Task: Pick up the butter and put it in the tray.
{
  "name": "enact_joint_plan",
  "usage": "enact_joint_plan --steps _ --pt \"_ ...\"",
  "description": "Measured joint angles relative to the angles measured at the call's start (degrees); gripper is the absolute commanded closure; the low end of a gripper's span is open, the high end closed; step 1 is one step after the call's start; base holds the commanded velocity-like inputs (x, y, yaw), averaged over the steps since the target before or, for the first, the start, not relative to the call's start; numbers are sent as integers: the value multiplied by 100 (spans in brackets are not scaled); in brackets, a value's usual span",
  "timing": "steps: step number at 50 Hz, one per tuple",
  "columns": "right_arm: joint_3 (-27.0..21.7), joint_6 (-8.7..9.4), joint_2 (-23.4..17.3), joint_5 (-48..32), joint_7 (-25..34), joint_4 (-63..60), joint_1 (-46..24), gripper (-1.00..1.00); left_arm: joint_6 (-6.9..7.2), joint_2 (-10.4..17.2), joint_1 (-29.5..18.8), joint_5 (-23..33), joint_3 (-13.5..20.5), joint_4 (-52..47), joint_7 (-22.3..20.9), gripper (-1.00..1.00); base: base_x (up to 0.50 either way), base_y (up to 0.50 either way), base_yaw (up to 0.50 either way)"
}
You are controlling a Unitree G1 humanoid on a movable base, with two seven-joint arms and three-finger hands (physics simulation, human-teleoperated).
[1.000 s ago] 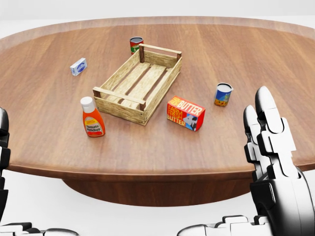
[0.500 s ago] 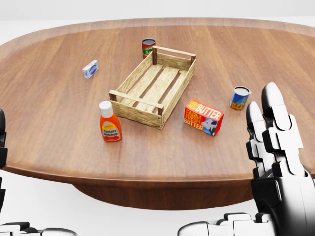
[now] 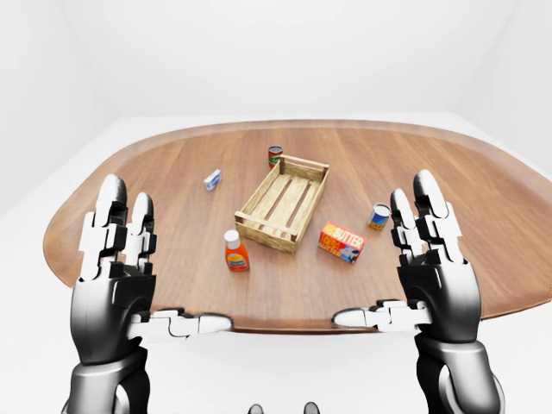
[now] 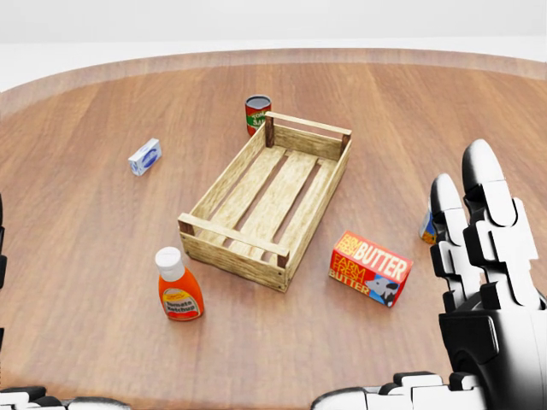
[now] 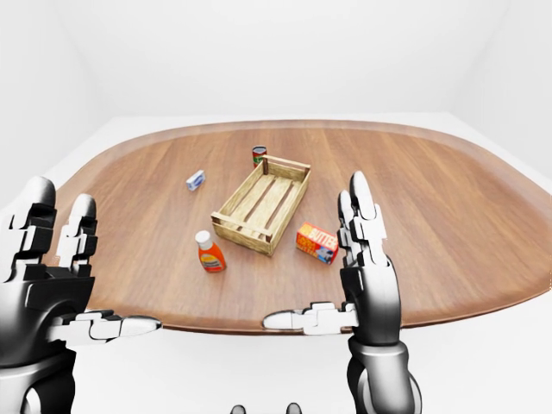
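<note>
Both robot hands (image 3: 431, 267) stay spread and empty; the camera has moved closer, enlarging butter (image 4: 370, 268) and tray (image 4: 267, 198).

Bare desk (image 4: 85, 282) lies between the right hand (image 3: 435, 276) and the butter box (image 4: 371, 268). The wooden tray (image 4: 272, 194) stands just left of it in the head view, open-topped. A ketchup bottle (image 4: 178, 286) flanks the tray's lower left corner.

Large oval table (image 3: 483, 198), brown wood grain running lengthwise, rounded rim darker than the top. It stands on a plain white floor (image 3: 34, 216). White unmarked walls (image 5: 259, 52) enclose it, meeting at soft corners. Light is even and diffuse, shadows faint.
</note>
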Motion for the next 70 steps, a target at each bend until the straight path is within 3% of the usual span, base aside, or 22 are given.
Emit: enact_joint_plan --steps 37,54,62,70 --pt "-32 0 9 32 -1 45 -27 -98 0 -15 -28 -40 81 -19 -44 -100 50 -1 0" --pt "-74 0 19 135 -23 58 -17 -98 0 -17 -37 -54 111 -27 -59 -100 0 0 0" --pt "-402 0 -10 94 238 70 -13 -98 0 -7 -71 -54 122 17 -45 -100 0 0 0" --pt "-1237 0 157 -75 940 -107 91 -98 0 1 -81 -58 125 42 -37 -100 0 0 0"
